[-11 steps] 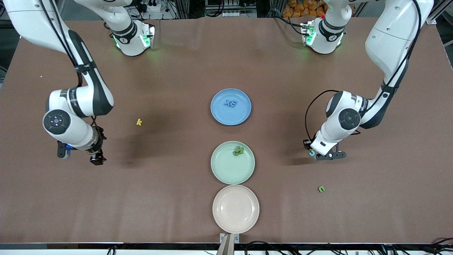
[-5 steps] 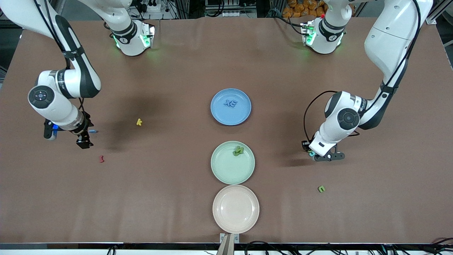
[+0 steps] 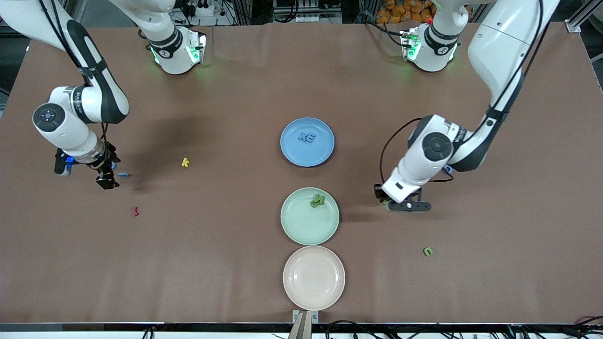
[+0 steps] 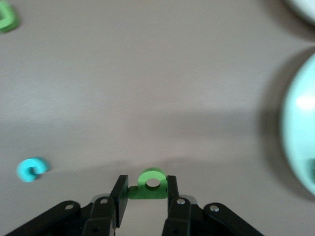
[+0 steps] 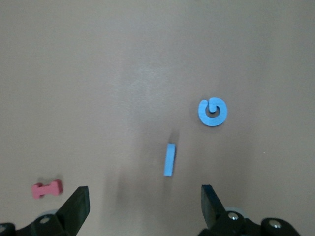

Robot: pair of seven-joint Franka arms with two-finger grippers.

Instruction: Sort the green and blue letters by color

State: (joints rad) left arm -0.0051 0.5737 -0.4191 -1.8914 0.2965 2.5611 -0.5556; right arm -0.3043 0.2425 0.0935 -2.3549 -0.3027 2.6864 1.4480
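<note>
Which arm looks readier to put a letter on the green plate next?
The left one. Its gripper is shut on a green letter and hangs just beside the green plate. The right gripper is open and empty, over blue letters at the right arm's end of the table.

White arms, black joint bands, black cables, green base lights, black fingers [image 4: 119, 192].

- Two blue letters [image 3: 307, 137] lie flat, side by side, on the blue plate [image 3: 292, 150].
- Green letters [image 3: 317, 200] lie on the green plate [image 3: 297, 226].
- A green letter with a hole [image 4: 151, 184] sits pinched in the left end effector [image 4: 146, 193].
- A small green letter [image 3: 427, 251] lies alone on the surface [image 3: 471, 282].
</note>
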